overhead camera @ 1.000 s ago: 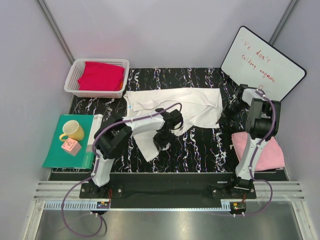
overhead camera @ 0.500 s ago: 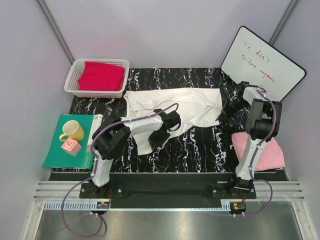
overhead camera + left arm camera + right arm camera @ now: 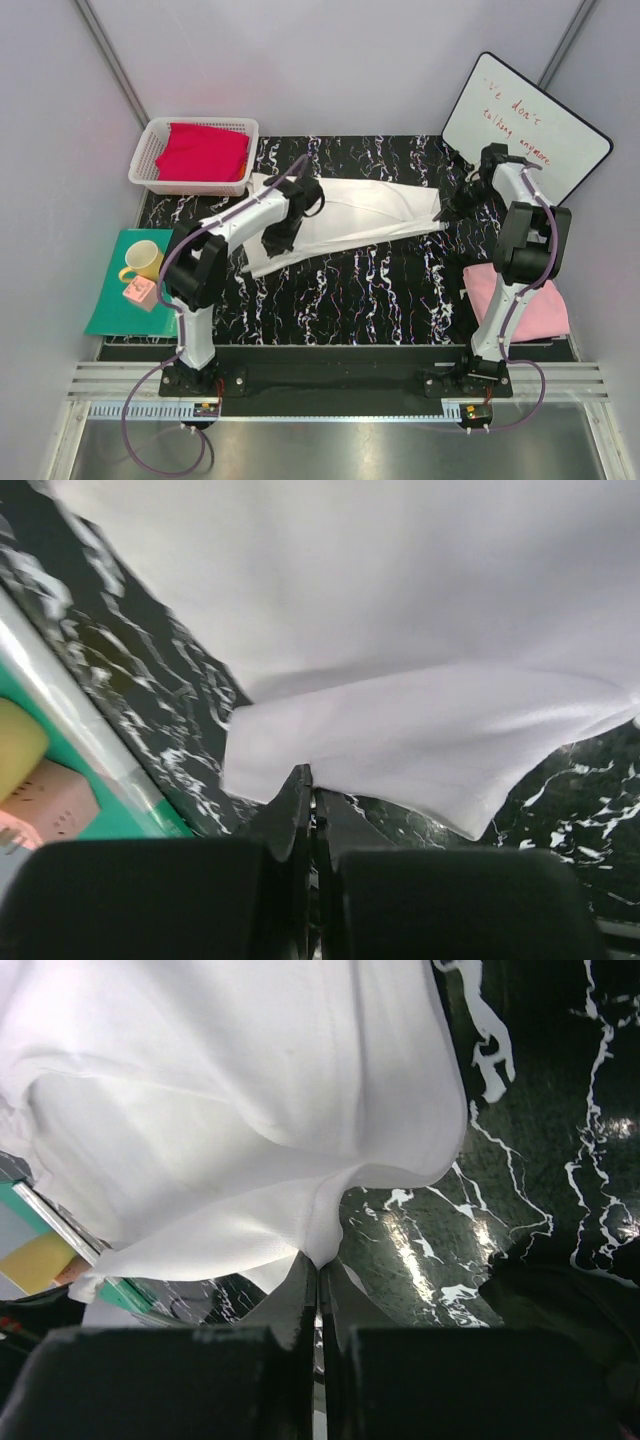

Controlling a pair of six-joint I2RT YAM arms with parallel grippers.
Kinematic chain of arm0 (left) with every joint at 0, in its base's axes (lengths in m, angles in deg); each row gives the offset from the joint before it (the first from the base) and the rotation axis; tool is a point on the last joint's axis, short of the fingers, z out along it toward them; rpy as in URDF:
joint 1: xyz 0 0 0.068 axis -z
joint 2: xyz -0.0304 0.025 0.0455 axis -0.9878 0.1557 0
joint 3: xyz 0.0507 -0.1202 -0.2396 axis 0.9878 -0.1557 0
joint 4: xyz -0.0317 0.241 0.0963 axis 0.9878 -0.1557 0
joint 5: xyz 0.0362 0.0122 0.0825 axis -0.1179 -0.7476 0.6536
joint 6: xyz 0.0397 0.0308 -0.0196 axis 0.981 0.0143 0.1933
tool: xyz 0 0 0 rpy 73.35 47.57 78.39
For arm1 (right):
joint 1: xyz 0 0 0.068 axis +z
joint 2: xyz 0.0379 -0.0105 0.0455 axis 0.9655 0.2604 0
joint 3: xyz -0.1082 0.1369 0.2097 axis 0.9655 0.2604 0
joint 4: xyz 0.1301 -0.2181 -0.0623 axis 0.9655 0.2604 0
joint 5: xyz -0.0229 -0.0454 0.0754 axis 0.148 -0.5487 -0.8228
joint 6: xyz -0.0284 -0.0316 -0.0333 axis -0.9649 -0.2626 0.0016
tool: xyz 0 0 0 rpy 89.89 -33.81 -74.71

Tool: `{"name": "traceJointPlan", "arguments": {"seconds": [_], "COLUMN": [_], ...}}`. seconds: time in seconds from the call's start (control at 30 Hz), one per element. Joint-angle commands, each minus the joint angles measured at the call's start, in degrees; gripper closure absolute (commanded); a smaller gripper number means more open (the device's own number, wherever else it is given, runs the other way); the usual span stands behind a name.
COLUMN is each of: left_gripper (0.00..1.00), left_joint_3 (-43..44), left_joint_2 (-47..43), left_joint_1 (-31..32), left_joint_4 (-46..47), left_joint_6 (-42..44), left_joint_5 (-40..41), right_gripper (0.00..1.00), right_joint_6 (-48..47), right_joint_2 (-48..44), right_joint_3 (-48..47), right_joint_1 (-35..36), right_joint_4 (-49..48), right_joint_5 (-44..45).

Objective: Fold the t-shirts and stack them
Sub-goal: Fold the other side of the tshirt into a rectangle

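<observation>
Left gripper (image 3: pixel 312 780) is found clenched on a folded edge of the white t-shirt (image 3: pixel 370 208), with cloth pinched between the closed jaws. The right gripper (image 3: pixel 318 1260) is likewise clamped on a gathered edge of the same garment at its opposite end.

The white t-shirt is held drawn out between the two grippers across the far half of the marbled table (image 3: pixel 390 295), part of it hanging doubled beneath the left grip. The crimson t-shirt (image 3: pixel 200 152) is seen lying in the white basket (image 3: pixel 150 140) at the far left. The pale pink t-shirt (image 3: pixel 525 300) lies at the near right, beside the right arm's base.

The step in hand is judged to be an early lengthwise fold of the white t-shirt; no stacking is yet evident.

For the next move, both held edges would need to be carried in step and laid down evenly, with tension kept so no wrinkle is trapped. Release is advised only once the cloth lies flat.
</observation>
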Motion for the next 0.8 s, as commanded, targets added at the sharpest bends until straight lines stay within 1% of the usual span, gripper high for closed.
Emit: {"name": "traceJointPlan", "arguments": {"seconds": [0.0, 0.07, 0.1, 0.13, 0.17, 0.27, 0.43, 0.57, 0.63, 0.67, 0.73, 0.77], "left_gripper": [1.00, 1.00, 1.00, 1.00, 1.00, 1.00, 1.00, 1.00, 1.00, 1.00, 1.00, 1.00], "left_joint_3": [11.01, 15.24, 20.05, 22.53, 27.87, 32.91, 38.55, 41.09, 41.37, 41.28, 40.67, 40.40], "left_joint_2": [0.34, 3.76, 5.18, 6.50, 9.30, 12.47, 17.58, 20.65, 21.27, 21.28, 21.19, 21.19], "left_joint_1": [-2.06, -3.38, -3.73, -4.43, -4.79, -6.55, -7.08, -7.08, -7.08, -6.99, -7.08, -7.08], "left_joint_4": [-3.91, -5.06, -6.20, -6.90, -8.13, -7.44, -7.09, -1.66, 0.98, 4.57, 8.80, 13.08], "left_joint_6": [2.62, 3.59, 4.46, 4.91, 5.26, 5.79, 5.35, 8.15, 10.17, 13.06, 16.06, 20.25], "left_joint_5": [7.41, 9.34, 10.05, 11.62, 12.34, 12.78, 19.28, 23.23, 27.61, 28.94, 32.45, 32.99], "right_gripper": [1.00, 1.00, 1.00, 1.00, 1.00, 1.00, 1.00, 1.00, 1.00, 1.00, 1.00, 1.00], "right_joint_6": [0.96, 1.05, 1.05, 1.14, 1.40, 1.58, 1.40, 0.88, 0.44, 0.26, 0.17, 0.17], "right_joint_2": [0.71, 1.68, 2.73, 3.26, 3.79, 6.42, 9.15, 11.26, 11.62, 11.79, 11.97, 12.06], "right_joint_3": [-5.05, -5.84, -6.19, -6.80, -7.07, -7.86, -8.92, -9.62, -10.06, -10.32, -11.02, -11.46], "right_joint_1": [0.11, 0.11, 0.11, 0.11, 0.11, 0.11, 0.11, 0.12, 0.11, 0.11, 0.11, 0.11], "right_joint_4": [-0.08, -0.08, -0.08, -0.08, -0.08, -0.08, -0.16, -0.17, -0.08, -0.16, -0.25, -0.25], "right_joint_5": [-1.80, -1.89, -1.97, -1.89, -2.15, -2.85, -2.85, -3.12, -2.68, -2.50, -2.15, -2.15]}}
